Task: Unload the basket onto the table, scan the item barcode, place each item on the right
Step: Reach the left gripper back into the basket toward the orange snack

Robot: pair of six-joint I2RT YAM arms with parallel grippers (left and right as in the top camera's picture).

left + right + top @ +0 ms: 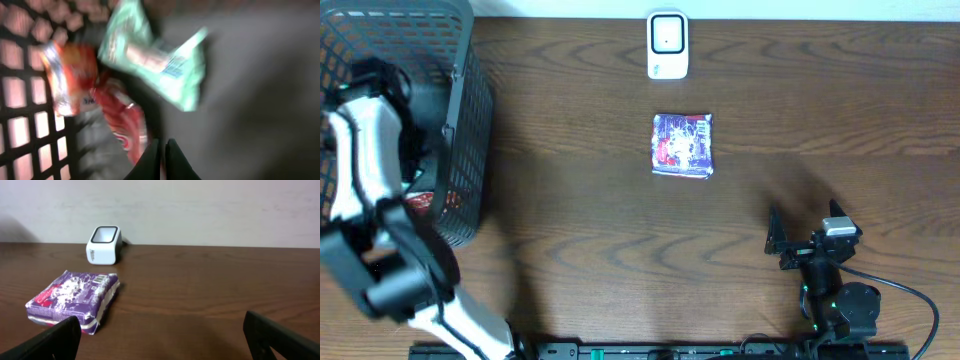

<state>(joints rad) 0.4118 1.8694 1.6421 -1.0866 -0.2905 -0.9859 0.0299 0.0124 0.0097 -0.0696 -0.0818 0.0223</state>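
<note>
- Presently, your left hand (162, 150) is reaching down inside the dark mesh basket (470, 150) at the left end of the worktop (570, 200), and its fingers (149, 162) are sitting pressed together with only a sliver of a gap between them.
- You are looking at a blurred left wrist view, so I cannot tell whether those closed fingers are pinching anything.
- Just beyond the fingertips, a red packet (122, 120) is lying on the basket floor; an orange packet (67, 75) is leaning by the mesh wall, touching the red one, and a pale green packet (155, 55) is lying further in, beside them.
- Your right hand (803, 225) is hovering low over the right part of the worktop, its fingers (55, 340) standing spread wide apart and holding nothing.
- A purple packet (682, 145) is lying flat on the worktop near the middle, well apart from both hands.
- Behind it, the white scanner (667, 45) is standing at the far edge, near the purple packet but not touching it.
</note>
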